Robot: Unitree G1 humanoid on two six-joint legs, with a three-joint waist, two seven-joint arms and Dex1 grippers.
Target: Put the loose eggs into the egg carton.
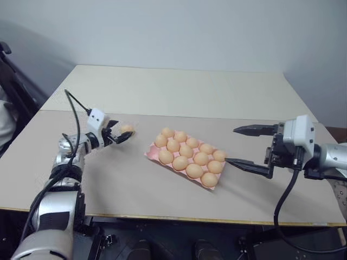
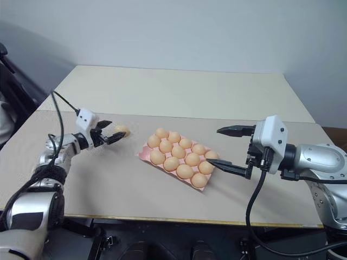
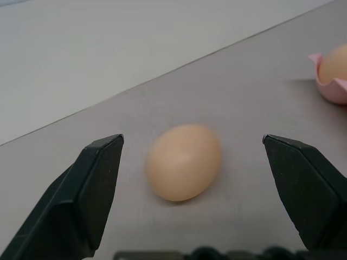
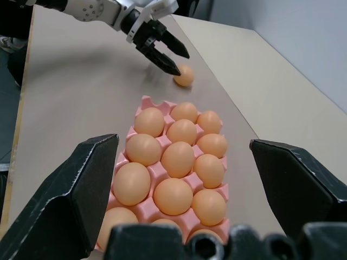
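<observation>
**Item: one loose egg, left tool poised to take it**

Loose egg (image 3: 184, 161): you have a single small, smooth, tan-orange oval lying on its side on the bare counter (image 1: 119, 184), well apart from the carton and on its left. Judge it light, rigid and brittle, with a slick curved shell that will roll off if nudged off-centre. Take hold across its widest part, one finger on each flank, and close gently; a hard squeeze could crack it, and a grip near either tip would likely squirt it out.

Left tool (image 1: 120, 134): its fingers stand wide apart, nothing held. In the left wrist view the egg sits between the two black fingers (image 3: 92, 189) and a little ahead of them, touching neither. From the right wrist view the fingertips hang just beside and slightly above the egg. You need a short advance and a small drop before closing.

Egg carton (image 1: 157, 156): a flat pink moulded tray, no lid, lying at an angle near the middle of the counter. Its cups look nearly all filled with like eggs; you cannot tell from here which cup is free, as the near corner is hidden.

Right tool (image 1: 244, 146): fingers spread wide, empty, hovering just beside the carton's right end, one finger close to its corner.
</observation>
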